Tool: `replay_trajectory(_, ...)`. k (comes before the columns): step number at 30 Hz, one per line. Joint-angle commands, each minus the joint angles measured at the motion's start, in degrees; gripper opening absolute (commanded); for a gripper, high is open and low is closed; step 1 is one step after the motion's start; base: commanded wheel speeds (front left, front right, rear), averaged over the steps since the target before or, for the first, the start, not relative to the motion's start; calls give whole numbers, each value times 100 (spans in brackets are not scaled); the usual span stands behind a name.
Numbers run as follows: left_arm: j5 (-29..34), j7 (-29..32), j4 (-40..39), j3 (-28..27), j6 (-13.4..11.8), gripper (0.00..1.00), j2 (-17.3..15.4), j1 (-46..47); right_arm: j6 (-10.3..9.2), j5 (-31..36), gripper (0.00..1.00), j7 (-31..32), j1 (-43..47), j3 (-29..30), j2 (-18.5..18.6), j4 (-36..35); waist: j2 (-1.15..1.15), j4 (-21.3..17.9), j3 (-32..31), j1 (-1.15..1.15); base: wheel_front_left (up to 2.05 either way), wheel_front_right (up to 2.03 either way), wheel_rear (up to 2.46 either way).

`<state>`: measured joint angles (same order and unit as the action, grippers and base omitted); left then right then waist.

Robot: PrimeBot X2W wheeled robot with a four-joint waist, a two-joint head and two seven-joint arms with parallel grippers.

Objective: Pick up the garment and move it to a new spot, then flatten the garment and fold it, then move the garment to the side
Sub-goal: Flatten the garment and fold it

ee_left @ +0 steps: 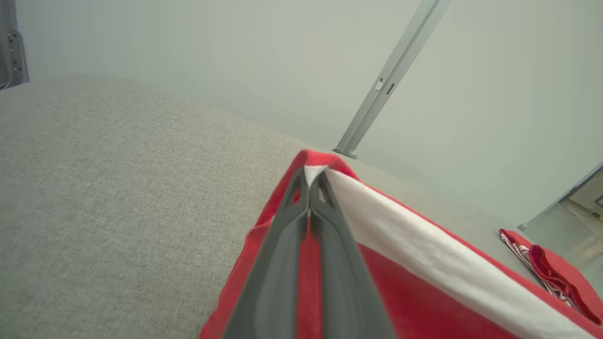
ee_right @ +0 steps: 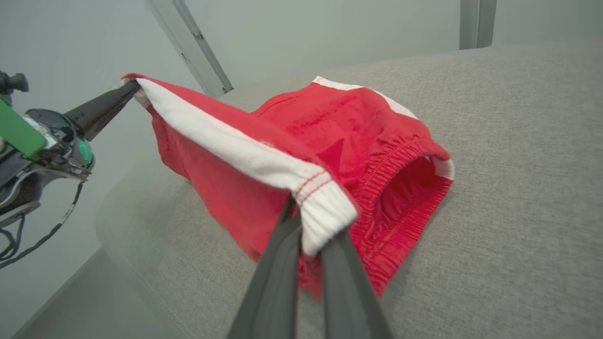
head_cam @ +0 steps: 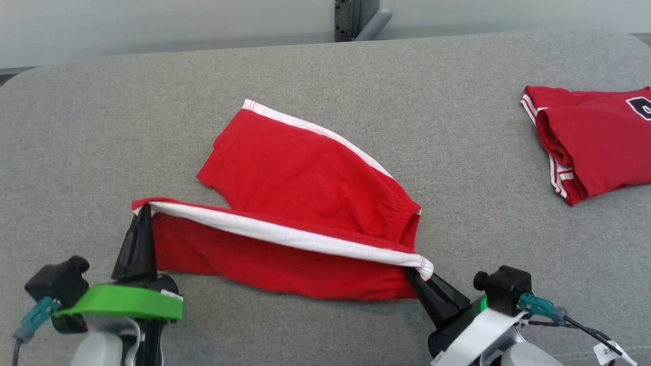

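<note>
Head view: shorts span left gripper to right gripper (both clamped).

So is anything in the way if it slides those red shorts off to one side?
To the robot's right, a folded red jersey lies on the table. To its left, nothing visible blocks the way. The left gripper and right gripper pinch the shorts, so nothing sits between them.

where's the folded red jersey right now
In the head view the folded red jersey lies at the far right edge of the grey table, on the robot's right, well apart from the red shorts in the middle.
</note>
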<state>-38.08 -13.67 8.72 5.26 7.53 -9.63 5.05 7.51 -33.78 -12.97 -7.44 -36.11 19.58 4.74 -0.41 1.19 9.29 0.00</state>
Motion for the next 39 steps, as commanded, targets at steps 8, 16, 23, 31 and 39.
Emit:
replay_trajectory(8,-6,56,1892,762,-12,0,-255,2186,-4,-39,0,-77,-840,214,-693,1017,41,-170,723,0,0,0,0)
replay_trajectory(16,7,-60,3317,1375,-12,0,-252,3678,-4,141,0,-164,-1503,314,-1131,1597,41,-303,1300,0,0,0,0)
replay_trajectory(23,-86,-140,3920,1590,-12,0,-227,4396,-4,243,0,-202,-1812,487,-1306,1849,41,-365,1509,0,0,0,0)
replay_trajectory(31,-12,-156,4513,1775,-12,0,-250,5139,-4,386,0,-215,-2056,694,-1500,2039,41,-519,1768,0,0,0,0)
replay_trajectory(39,109,-154,5226,1955,-12,0,-189,5671,-9,480,0,-217,-2158,810,-1595,2079,41,-657,1880,0,0,0,0)
